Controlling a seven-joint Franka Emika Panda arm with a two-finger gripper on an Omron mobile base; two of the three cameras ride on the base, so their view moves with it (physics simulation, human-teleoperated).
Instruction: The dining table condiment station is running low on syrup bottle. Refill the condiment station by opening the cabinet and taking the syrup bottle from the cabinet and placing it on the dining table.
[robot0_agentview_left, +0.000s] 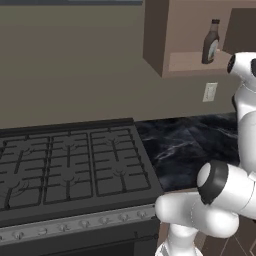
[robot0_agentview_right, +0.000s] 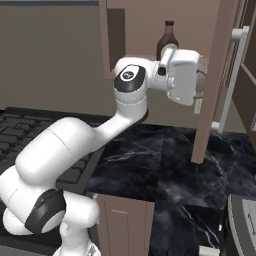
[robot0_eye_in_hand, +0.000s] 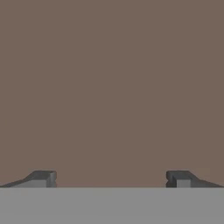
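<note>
On the cabinet (robot0_agentview_left: 200, 35) shelf stands the syrup bottle (robot0_agentview_left: 211, 42), upright, dark brown with a dark cap and a pale label too small to read. From the right base view the bottle's neck rises just behind the robot's white hand. The cabinet door (robot0_agentview_right: 212, 75) hangs open, its silver bar handle (robot0_agentview_right: 231, 80) to the right of the hand. Close before a plain brown panel, the claw (robot0_eye_in_hand: 111, 178) has its tips spread wide with nothing between them. Below lie the black marble surface (robot0_agentview_left: 185, 145) and the gas stove (robot0_agentview_left: 70, 170).
</note>
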